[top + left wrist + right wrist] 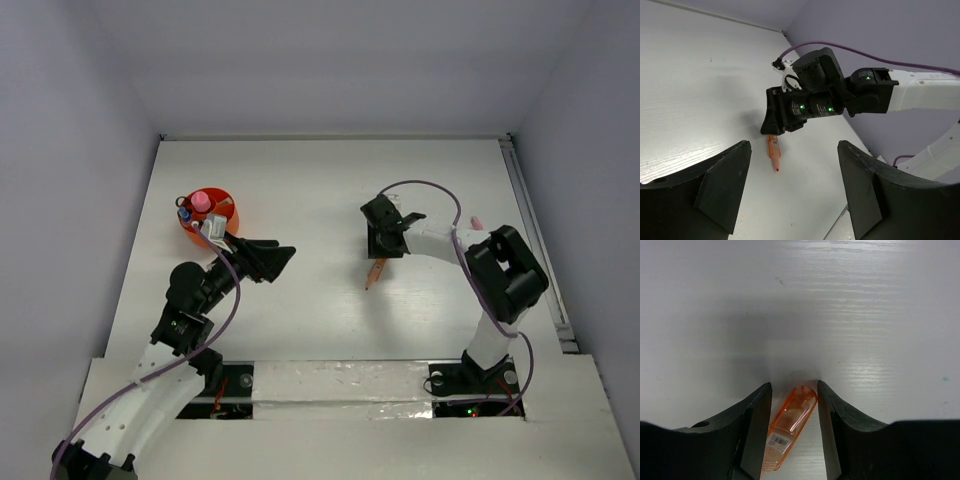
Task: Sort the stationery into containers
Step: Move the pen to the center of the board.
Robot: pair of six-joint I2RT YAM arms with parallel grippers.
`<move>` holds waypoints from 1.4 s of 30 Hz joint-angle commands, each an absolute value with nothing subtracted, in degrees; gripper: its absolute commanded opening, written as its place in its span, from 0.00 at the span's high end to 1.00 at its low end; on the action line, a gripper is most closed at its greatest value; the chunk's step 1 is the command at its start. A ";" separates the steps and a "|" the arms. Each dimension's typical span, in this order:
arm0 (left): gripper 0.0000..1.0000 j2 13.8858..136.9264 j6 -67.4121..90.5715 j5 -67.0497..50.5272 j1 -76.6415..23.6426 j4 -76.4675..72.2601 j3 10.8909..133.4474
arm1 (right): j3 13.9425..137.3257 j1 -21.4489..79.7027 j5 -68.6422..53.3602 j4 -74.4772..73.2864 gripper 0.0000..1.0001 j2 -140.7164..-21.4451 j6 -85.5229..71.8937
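An orange marker (375, 272) lies on the white table, right of centre. My right gripper (385, 245) is down over its capped end. In the right wrist view the jaws (794, 385) stand one on each side of the marker (790, 427), narrowly open, and it lies slanted between them on the table. The round orange-red cup (235, 215) stands at the left and holds a pink tube (200, 201) and other items. My left gripper (278, 256) is open and empty just right of the cup. Its wrist view (792, 145) looks at the marker (773, 150) under the right gripper.
A small pale pink piece (478, 220) lies near the table's right side, beside the right arm. A raised rail (535, 240) runs along the right edge. Purple cables loop over both arms.
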State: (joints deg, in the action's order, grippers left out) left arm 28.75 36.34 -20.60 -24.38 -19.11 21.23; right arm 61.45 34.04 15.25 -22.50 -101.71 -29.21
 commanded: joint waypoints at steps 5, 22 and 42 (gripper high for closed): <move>0.33 28.56 36.21 -21.09 -25.14 -23.11 21.01 | 61.62 36.83 13.19 -24.62 0.41 -104.06 -29.53; 0.33 27.86 36.30 -20.30 -25.14 -22.59 20.83 | 59.24 39.11 3.61 -14.77 0.40 -103.18 -23.83; 0.33 28.04 36.04 -19.69 -25.14 -21.97 21.27 | 60.65 41.84 16.00 -25.14 0.50 -102.74 -29.09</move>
